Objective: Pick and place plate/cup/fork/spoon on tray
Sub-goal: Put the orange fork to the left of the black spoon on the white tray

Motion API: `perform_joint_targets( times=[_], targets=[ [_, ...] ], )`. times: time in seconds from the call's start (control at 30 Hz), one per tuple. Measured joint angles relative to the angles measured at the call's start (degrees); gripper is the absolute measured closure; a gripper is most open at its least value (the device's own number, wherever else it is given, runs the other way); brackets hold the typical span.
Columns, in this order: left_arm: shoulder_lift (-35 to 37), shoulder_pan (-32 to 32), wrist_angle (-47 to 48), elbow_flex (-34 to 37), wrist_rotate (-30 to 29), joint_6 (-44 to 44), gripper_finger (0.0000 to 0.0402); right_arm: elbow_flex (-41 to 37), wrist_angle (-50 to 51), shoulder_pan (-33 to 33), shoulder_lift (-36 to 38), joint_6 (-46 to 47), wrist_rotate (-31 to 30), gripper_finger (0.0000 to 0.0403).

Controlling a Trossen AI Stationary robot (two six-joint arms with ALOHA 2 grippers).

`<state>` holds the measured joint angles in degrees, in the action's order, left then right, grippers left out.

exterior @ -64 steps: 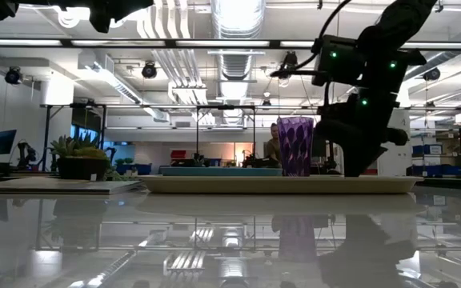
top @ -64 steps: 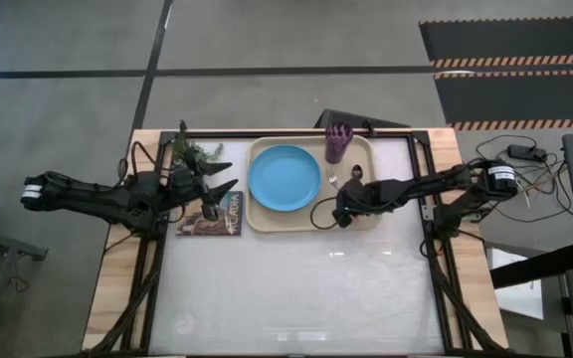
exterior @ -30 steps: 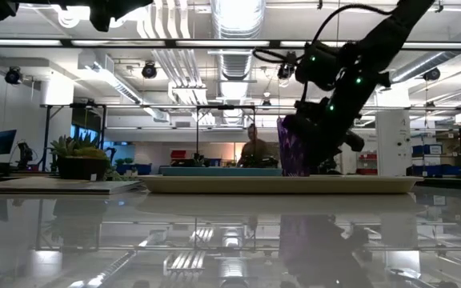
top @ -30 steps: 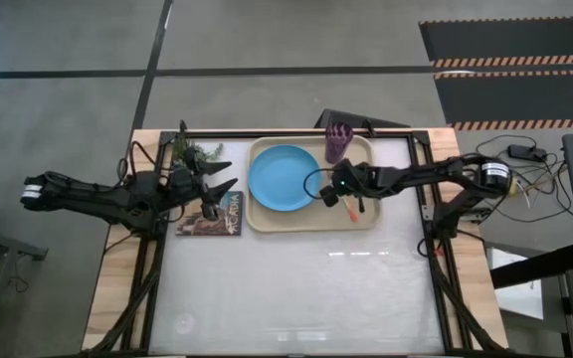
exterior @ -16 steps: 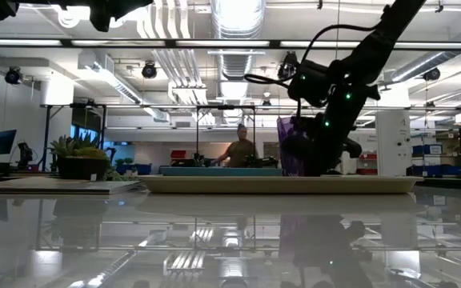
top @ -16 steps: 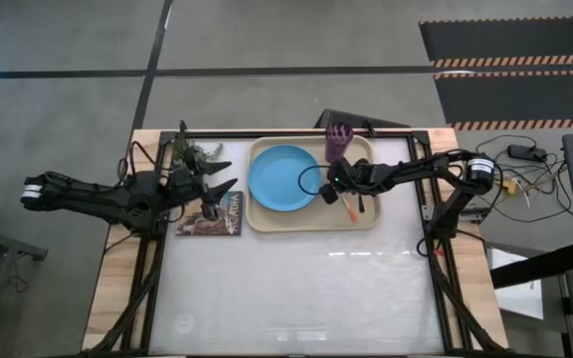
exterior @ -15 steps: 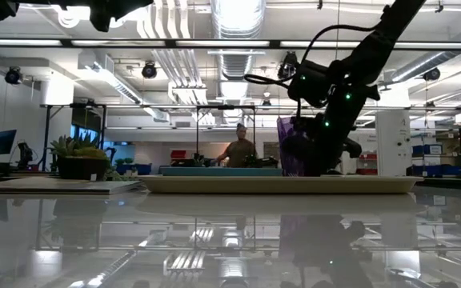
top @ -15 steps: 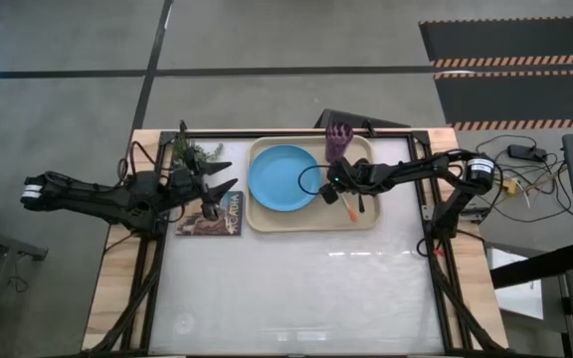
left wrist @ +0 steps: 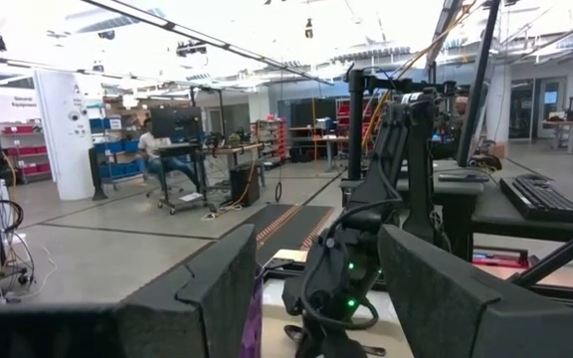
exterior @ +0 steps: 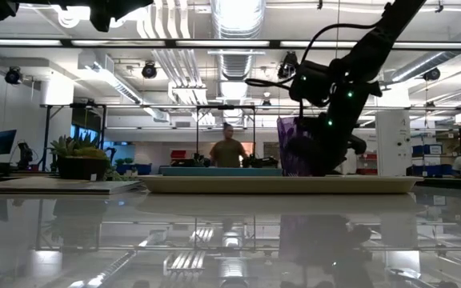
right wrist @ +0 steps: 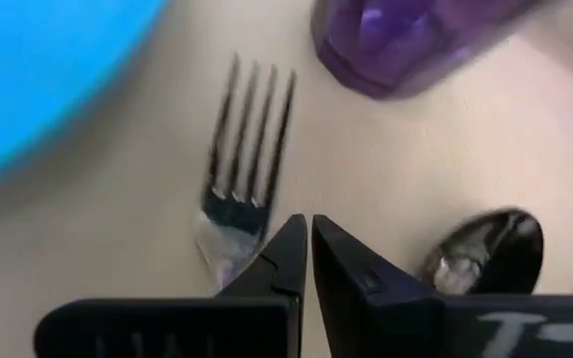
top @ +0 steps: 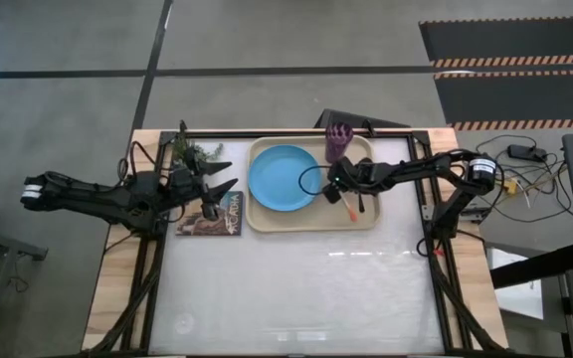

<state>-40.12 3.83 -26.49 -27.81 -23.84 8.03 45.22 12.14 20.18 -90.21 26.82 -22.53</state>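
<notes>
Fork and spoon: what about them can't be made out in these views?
- Right wrist view: the handle of the fork is hidden behind the fingers of the right gripper.
- The same view hides the handle of the spoon.
- Low view: the rim of the tray hides both.

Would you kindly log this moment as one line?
right gripper: shut, above beige tray | orange-handled fork, metal spoon: on tray | left gripper: open, idle

Grey concrete floor (top: pixel 267 40), hazard-striped mats (top: pixel 510 60), ceiling ducts (exterior: pixel 230 24), person (exterior: pixel 229 152) in bkgd
</notes>
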Motion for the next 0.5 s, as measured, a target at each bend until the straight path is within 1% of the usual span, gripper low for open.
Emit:
perform_joint_targets(
  times=[0.13,0.23,0.5],
  targets=[
    [-0.02,-0.01,-0.01,0.00,-0.01,-0.02,0.0205,1.44,-1.20,-0.04,0.08,0.17,2.36,0.0392],
    [-0.01,-0.01,-0.03,0.00,-0.01,-0.04,0.0205,1.70,-4.08,-0.04,-0.77,-0.45,4.49,0.0392],
    [-0.02,-0.01,-0.01,0.00,0.00,-0.08,0.0205,1.74,-4.35,-0.04,-4.41,-0.50,3.77,0.0392]
  ],
)
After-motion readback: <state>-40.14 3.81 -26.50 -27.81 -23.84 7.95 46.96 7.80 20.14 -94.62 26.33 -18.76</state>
